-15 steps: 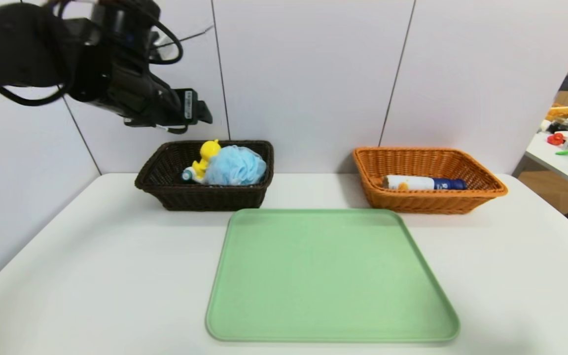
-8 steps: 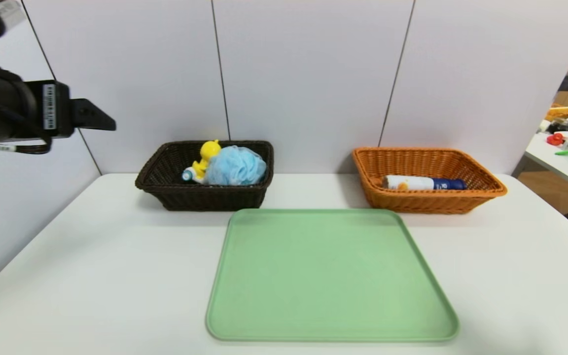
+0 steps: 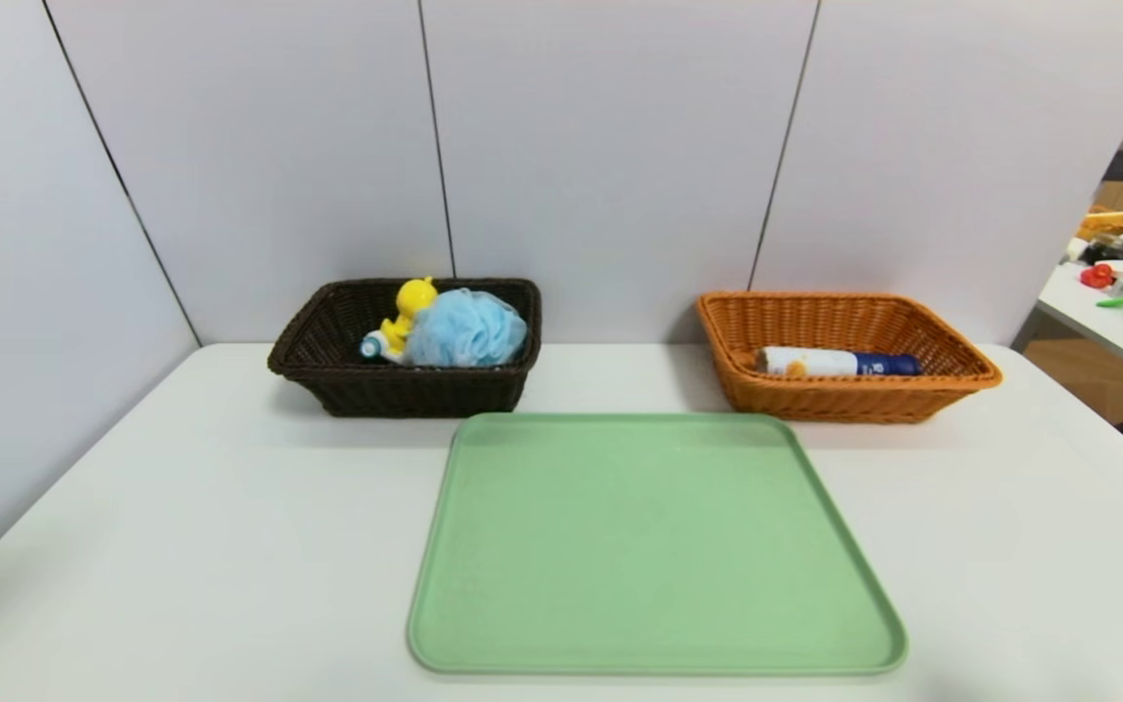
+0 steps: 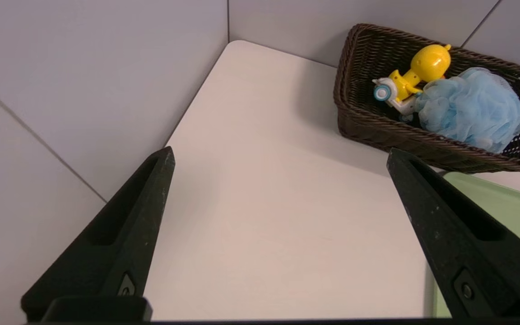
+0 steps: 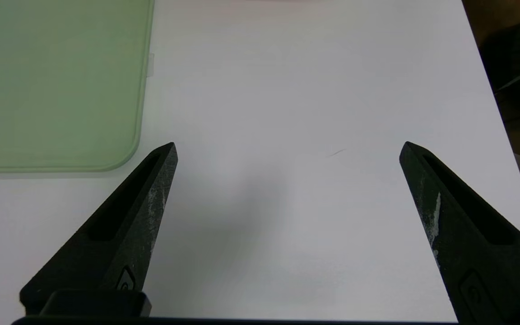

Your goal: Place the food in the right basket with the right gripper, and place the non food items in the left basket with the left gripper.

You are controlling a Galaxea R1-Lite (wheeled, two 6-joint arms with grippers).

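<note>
The dark brown left basket (image 3: 328,375) (image 4: 359,122) holds the yellow duck toy (image 3: 409,300) (image 4: 422,67) and the light-blue bath pouf (image 3: 466,330) (image 4: 470,108). The food, a slim white container with a dark blue end (image 3: 834,363), lies on its side in the orange right basket (image 3: 854,402). Neither arm shows in the head view. My left gripper (image 4: 280,155) hangs open and empty above the table's left side, well short of the brown basket. My right gripper (image 5: 287,149) is open and empty over bare table beside the tray's corner.
A green tray (image 3: 654,546) (image 5: 52,81) with nothing on it lies in the middle of the white table (image 3: 181,507). Grey wall panels close the back and left. A cluttered side table (image 3: 1122,302) stands off to the right, beyond the table's edge.
The left arm has drawn back from above the brown basket to the left and has left the head view. The dark tip at the right edge is gone too.
</note>
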